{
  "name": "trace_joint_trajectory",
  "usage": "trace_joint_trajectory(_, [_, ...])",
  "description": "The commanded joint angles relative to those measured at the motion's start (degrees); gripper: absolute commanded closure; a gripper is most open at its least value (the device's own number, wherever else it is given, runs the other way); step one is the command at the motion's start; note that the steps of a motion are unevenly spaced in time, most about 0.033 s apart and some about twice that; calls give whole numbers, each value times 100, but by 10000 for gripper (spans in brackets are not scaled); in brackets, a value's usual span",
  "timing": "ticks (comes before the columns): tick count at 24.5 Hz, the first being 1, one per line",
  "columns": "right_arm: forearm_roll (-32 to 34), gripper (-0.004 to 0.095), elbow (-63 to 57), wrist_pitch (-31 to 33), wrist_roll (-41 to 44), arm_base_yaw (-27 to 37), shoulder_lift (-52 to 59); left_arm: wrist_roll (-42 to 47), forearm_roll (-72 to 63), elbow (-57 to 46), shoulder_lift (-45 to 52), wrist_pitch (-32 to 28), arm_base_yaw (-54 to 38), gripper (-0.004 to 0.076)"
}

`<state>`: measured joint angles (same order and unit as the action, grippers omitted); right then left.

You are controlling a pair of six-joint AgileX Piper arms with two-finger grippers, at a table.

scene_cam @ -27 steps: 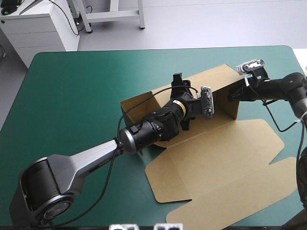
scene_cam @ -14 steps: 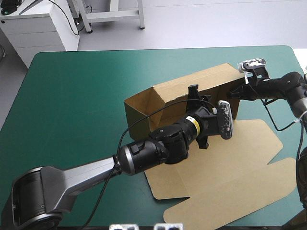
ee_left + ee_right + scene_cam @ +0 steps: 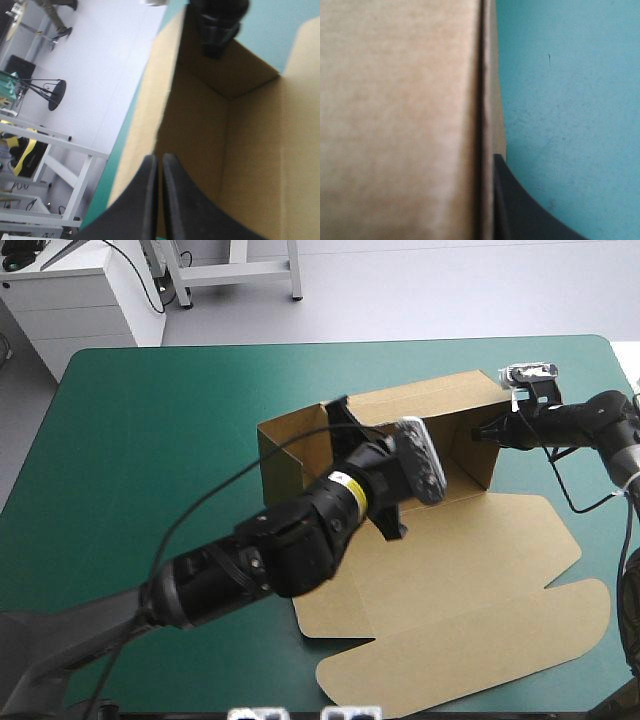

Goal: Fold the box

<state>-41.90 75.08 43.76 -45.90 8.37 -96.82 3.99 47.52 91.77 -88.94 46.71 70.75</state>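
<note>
The brown box [image 3: 425, 405] stands mid-table with its far wall and both end walls raised. Its lid [image 3: 470, 630] lies flat toward the table's front. My left gripper [image 3: 338, 412] is in the air above the box. In the left wrist view its fingers [image 3: 159, 162] are all but shut, and nothing is between them. My right gripper [image 3: 482, 433] is shut on the right end wall. In the right wrist view the board [image 3: 400, 120] lies against its one visible black finger [image 3: 520, 205]. The left wrist view shows the right gripper [image 3: 218, 27] at the far end.
Bare teal-green cover [image 3: 150, 440] stretches left of the box and beyond it to the far edge. The flat lid reaches close to the table's front edge, and the right arm hangs over the table's right edge.
My left gripper was open over the box's inside earlier. It has risen and shut. The right gripper has kept its hold.
</note>
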Motion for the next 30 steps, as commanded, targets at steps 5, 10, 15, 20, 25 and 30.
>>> trace_joint_trajectory(5, [117,905,129,593,1005,-255,744,399,292,522,1071,-57,-1859,731])
trace_joint_trajectory(10, [1064,905,659,987,2465,-834,926,407,-398,511,1395,121,-3440,732])
trace_joint_trajectory(15, [2679,906,1681,1633,4058,-1820,857,-23,-2154,307,1451,113,-5530,732])
trace_joint_trajectory(20, [2933,905,2307,2791,4644,-2080,377,-573,-3521,-191,1451,91,-6539,732])
trace_joint_trajectory(25, [3043,905,2351,2765,4724,-2378,-15,-592,-3583,-534,1451,126,-6681,732])
trace_joint_trajectory(30, [3384,903,2351,2205,4689,-2452,-516,-739,-3833,-734,1451,181,-6693,732])
